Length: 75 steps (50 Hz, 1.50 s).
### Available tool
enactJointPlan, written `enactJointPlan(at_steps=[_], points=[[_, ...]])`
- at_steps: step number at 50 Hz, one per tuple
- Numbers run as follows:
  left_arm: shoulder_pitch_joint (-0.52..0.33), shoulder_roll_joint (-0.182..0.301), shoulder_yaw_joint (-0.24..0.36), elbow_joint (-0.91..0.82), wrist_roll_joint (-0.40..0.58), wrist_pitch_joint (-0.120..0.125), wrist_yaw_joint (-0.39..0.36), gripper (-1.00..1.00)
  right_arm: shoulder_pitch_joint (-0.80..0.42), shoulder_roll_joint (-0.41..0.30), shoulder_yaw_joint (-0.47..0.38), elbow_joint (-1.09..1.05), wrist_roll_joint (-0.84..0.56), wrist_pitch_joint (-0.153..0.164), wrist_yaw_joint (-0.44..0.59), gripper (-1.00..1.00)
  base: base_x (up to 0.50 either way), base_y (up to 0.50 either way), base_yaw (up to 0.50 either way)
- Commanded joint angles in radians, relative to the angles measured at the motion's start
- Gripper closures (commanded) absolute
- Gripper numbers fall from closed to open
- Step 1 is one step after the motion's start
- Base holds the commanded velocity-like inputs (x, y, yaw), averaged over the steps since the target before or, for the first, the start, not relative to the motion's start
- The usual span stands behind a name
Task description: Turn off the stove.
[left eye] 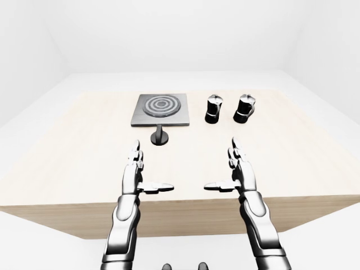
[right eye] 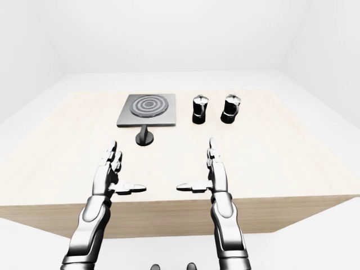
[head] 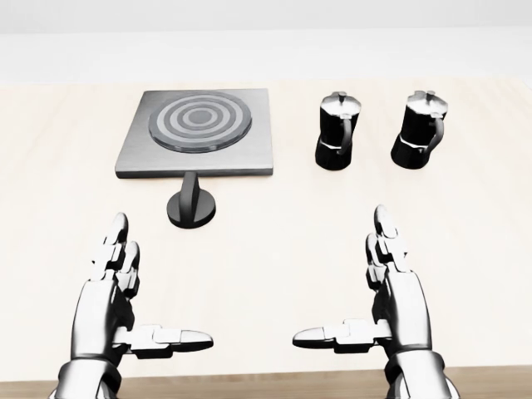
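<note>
Left hand (head: 116, 299): fingers straight and spread, thumb pointing inward; it holds nothing and hovers above the table near the bottom left of the head view.
Right hand (head: 391, 303): mirrors the left, fingers apart, thumb pointing inward, empty.
Knob (head: 191, 204): dark round dial with a raised grip bar, just below the stove's lower edge, nearer the left hand than the right, and apart from both.
Stove (head: 199, 133): flat grey square plate with ringed burner, above the knob in the head view.
Coffee pots (head: 338, 131): two dark pots stand upright to the right of the stove, side by side and apart.
Table (head: 465, 241): pale wood top carrying everything.
Step in hand: judged to be the approach; the dial is not yet touched.
Risk: a reach that closes off-centre may slip off the narrow grip bar without turning it; a wide sweep by the right hand could topple the nearer pot.
</note>
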<state>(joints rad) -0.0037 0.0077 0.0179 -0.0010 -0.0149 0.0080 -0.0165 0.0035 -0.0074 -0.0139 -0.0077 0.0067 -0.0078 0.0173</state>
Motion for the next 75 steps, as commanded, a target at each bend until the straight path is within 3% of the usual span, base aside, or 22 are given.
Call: enactJointPlan(at_steps=[1, 4, 5, 14, 16, 22, 27, 42, 54, 59, 71, 75], points=[[0.0, 0.012, 0.023, -0.001, -0.019, 0.003, -0.026, -1.0, 0.002, -0.013, -0.023, 0.001, 0.004, -0.019, 0.027, -1.0, 0.0, 0.0, 0.0], [-0.007, 0.013, 0.026, 0.012, -0.019, -0.004, -0.025, -1.0, -0.003, -0.013, -0.023, 0.005, 0.005, -0.01, 0.028, -1.0, 0.0, 0.0, 0.0], [-0.005, 0.013, 0.025, 0.004, -0.018, 0.006, -0.024, -1.0, -0.005, -0.013, -0.022, 0.01, 0.003, -0.011, 0.029, -1.0, 0.0, 0.0, 0.0], [-0.011, 0.012, 0.023, 0.025, -0.009, -0.016, -0.019, -1.0, -0.009, -0.013, -0.024, 0.013, 0.007, 0.0, 0.032, -1.0, 0.0, 0.0, 0.0], [-0.011, 0.012, 0.024, 0.018, -0.012, -0.006, -0.018, -1.0, -0.009, -0.014, -0.023, 0.013, 0.005, 0.0, 0.032, -1.0, 0.0, 0.08, 0.0], [-0.004, 0.012, 0.024, 0.016, -0.009, -0.024, -0.014, -1.0, -0.015, -0.015, -0.021, 0.025, 0.006, 0.001, 0.038, -1.0, 0.0, 0.17, 0.0], [-0.002, 0.012, 0.023, 0.007, -0.008, -0.011, -0.014, -1.0, -0.014, -0.014, -0.022, 0.028, 0.006, -0.003, 0.038, -1.0, 0.0, 0.2, 0.0], [-0.009, 0.012, 0.025, 0.029, -0.008, -0.03, -0.015, -1.0, -0.01, -0.012, -0.02, 0.01, 0.005, 0.007, 0.038, -1.0, 0.0, 0.26, 0.0], [0.001, 0.012, 0.022, 0.007, -0.006, -0.021, -0.015, -1.0, -0.014, -0.014, -0.022, 0.028, 0.006, -0.006, 0.041, -1.0, 0.0, 0.24, 0.0], [-0.006, 0.012, 0.023, 0.031, -0.002, -0.043, -0.016, -1.0, -0.014, -0.013, -0.02, 0.019, 0.003, 0.001, 0.039, -1.0, 0.0, 0.2, 0.0], [0.003, 0.011, 0.02, 0.011, -0.001, -0.034, -0.016, -1.0, -0.014, -0.013, -0.021, 0.022, 0.004, 0.002, 0.038, -1.0, 0.0, 0.16, 0.0], [-0.007, 0.011, 0.023, 0.039, 0.0, -0.051, -0.015, -1.0, -0.014, -0.013, -0.022, 0.023, 0.006, 0.001, 0.038, -1.0, 0.0, 0.0, 0.0]])
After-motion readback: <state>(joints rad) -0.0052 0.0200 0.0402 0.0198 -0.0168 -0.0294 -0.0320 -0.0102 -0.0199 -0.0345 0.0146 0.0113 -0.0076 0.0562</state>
